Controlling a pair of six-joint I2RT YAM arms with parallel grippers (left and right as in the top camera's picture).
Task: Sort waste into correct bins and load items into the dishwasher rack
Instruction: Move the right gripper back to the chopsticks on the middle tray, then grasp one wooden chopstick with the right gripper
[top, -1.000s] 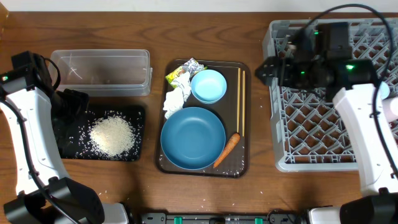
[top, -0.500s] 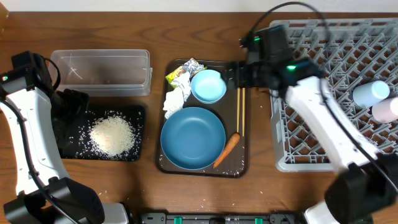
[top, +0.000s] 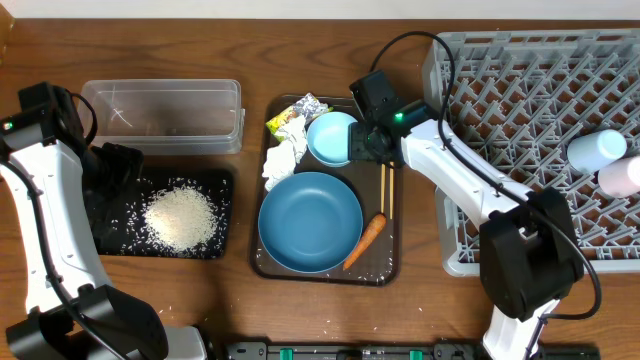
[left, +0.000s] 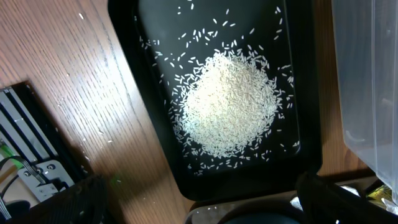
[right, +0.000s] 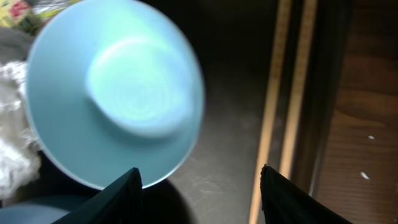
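Light blue bowl (right: 118, 93) glossy, blurred up close, right hand (right: 199, 177) half-spread over its rim, left hand (left: 205, 208) wide near rice (left: 227, 102), fingertips cropped

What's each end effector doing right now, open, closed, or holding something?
Left end effector: open, holding nothing.
Right end effector: open, holding nothing, fingers just beside the light blue bowl.

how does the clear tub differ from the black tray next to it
The clear tub is see-through with tall walls; the black tray is opaque and shallow. The clear tub looks empty, while the black tray holds a pile of white rice. Both are rectangular, similar in footprint, and sit side by side.
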